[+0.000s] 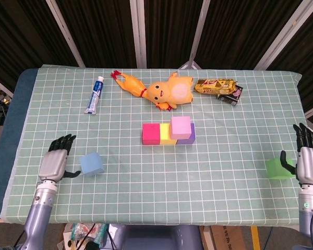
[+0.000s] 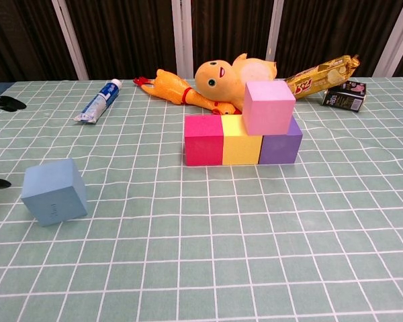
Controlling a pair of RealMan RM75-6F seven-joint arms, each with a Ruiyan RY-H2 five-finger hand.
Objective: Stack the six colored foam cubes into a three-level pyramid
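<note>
the left hand point(image 1: 54, 162) is seen spread and empty just left of the blue cube point(image 1: 92, 164), apart from it. the right hand point(image 1: 309, 162) is held open, its thumb beside the green cube point(image 1: 279, 168) at the surface point(image 1: 219, 177) edge. farther back, red point(image 1: 151, 134), yellow point(image 1: 167, 136) and purple point(image 1: 188, 138) cubes are lined up touching, with the pink cube point(image 1: 181, 126) set on top.

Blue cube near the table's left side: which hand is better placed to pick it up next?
Left. The left hand is open right beside the blue cube, while the right hand is at the right edge beside the green cube.
</note>
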